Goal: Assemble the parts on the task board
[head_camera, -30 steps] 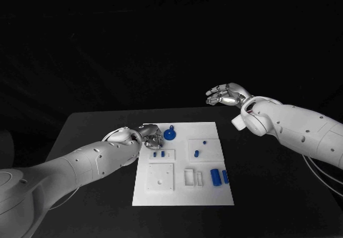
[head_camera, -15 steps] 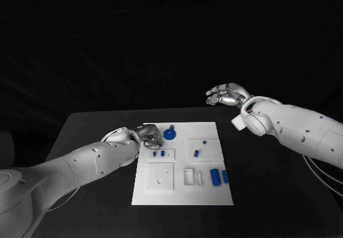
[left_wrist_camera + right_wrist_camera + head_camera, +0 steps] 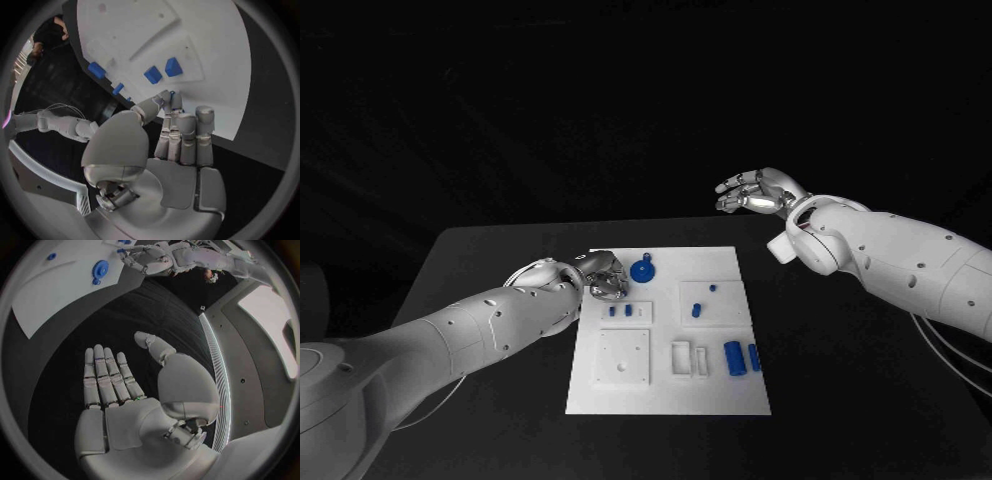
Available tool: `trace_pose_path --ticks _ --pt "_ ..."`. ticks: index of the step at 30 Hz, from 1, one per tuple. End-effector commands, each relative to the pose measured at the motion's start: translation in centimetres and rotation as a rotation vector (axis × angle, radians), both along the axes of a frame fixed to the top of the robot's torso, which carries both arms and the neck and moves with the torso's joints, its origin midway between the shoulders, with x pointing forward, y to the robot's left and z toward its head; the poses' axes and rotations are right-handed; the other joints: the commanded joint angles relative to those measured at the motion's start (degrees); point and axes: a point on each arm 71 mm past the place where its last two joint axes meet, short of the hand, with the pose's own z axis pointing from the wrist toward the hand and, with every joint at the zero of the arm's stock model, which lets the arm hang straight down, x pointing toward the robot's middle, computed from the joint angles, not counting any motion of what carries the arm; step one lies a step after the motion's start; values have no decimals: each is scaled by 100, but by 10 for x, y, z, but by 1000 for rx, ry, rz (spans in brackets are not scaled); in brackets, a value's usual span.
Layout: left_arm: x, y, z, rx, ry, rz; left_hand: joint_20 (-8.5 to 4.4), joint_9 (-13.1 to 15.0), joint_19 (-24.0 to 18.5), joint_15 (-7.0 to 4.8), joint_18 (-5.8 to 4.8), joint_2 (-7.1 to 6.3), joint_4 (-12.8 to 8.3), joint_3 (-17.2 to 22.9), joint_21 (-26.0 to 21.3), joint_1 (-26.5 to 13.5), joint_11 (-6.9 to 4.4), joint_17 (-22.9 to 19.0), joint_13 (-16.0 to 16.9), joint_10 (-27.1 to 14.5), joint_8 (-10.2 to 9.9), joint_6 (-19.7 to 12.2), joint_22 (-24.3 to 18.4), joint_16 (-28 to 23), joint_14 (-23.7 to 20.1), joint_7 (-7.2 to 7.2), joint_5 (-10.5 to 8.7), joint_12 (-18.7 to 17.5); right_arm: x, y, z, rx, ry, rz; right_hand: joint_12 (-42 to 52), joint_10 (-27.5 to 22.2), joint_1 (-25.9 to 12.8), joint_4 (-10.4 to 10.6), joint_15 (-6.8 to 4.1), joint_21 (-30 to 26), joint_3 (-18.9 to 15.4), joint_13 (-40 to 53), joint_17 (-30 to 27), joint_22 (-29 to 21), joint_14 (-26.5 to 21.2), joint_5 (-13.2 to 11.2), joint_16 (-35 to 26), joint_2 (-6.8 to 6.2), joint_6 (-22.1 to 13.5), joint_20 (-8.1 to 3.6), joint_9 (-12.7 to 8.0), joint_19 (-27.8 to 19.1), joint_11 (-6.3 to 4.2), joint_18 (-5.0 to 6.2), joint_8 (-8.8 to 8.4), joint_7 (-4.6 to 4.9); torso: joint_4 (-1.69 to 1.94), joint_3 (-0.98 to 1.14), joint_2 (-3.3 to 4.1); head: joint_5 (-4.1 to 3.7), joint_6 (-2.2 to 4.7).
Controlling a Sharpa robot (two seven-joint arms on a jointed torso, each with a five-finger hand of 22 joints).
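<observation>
The white task board (image 3: 669, 385) lies mid-table. On it are a blue gear (image 3: 642, 270), two small blue blocks (image 3: 620, 311), two small blue pegs (image 3: 705, 299) and two blue cylinders (image 3: 743, 356). My left hand (image 3: 599, 275) hovers over the board's far left corner, beside the gear. In the left wrist view its thumb and a fingertip (image 3: 177, 98) meet with a tiny blue part (image 3: 172, 93) between them, just above the board (image 3: 206, 50) and near the two blocks (image 3: 163, 70). My right hand (image 3: 757, 190) is raised beyond the table's far right, fingers spread and holding nothing (image 3: 125, 390).
The black table (image 3: 473, 300) surrounds the board, with bare room left, right and in front of it. The right wrist view shows the board (image 3: 44, 295), the gear (image 3: 100, 267) and my left hand (image 3: 147, 260) from afar.
My left hand has stayed in place at the board's far corner. The right arm and the parts on the board have not moved.
</observation>
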Motion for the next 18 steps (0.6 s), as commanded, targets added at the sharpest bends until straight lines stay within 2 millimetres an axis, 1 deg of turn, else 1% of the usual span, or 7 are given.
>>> trace_pose_path --ticks 1,13,18 --pt "1 0 1 -15 0 13 -52 7 -20 3 573 -12 27 -4 -10 -60 36 -8 6 10 -13 -47 24 -30 -3 0 -9 -22 -1 2 0 3 1 19 -30 -37 -43 6 -1 -22 -42 -4 -7 6 -56 31 -4 18 39 18 -8 -33 1 45 27 168 -3 2 1 4 6" --pt "1 3 0 -10 4 23 -51 -20 -24 8 574 -16 54 -4 -13 -80 41 -13 25 0 -70 -166 24 -40 -18 42 -15 -56 -1 1 0 3 1 20 -30 -37 -48 9 0 -26 -44 -4 -9 10 -57 32 -4 18 38 18 -10 -32 1 44 27 169 -3 2 -1 5 4" --pt "2 4 0 -8 5 25 -50 -21 -28 9 577 19 60 20 -16 -58 42 -15 32 -2 -70 -173 23 -42 -24 44 -12 -66 -1 1 0 3 1 20 -30 -37 -48 8 0 -28 -44 -4 -9 12 -57 32 -4 18 38 18 -10 -32 1 45 27 169 -1 0 0 3 5"
